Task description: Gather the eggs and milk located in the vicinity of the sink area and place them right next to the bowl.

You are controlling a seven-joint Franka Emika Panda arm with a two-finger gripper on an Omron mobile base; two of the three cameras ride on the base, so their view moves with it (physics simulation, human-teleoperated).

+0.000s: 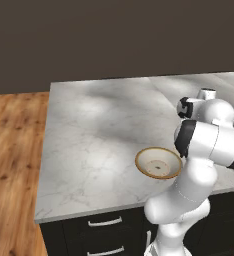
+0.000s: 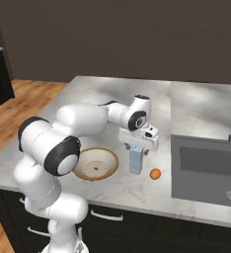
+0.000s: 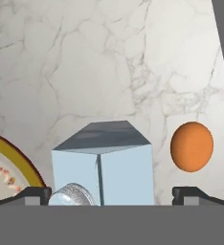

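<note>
Gripper (image 2: 136,148) spread open over milk carton (image 2: 136,162)
Bowl (image 2: 94,164) at carton's 9 o'clock, orange-brown egg (image 2: 155,173) at 3

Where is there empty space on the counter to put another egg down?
The marble counter is bare behind and to the left of the bowl, out to its edges. It is crowded at the front, where the milk stands under the gripper between the bowl and the orange egg. Only a narrow strip separates that egg from the sink.

Milk carton (image 3: 104,165) between spread jaws; orange egg (image 3: 192,146) beside it, bowl (image 3: 18,165) opposite.
</note>
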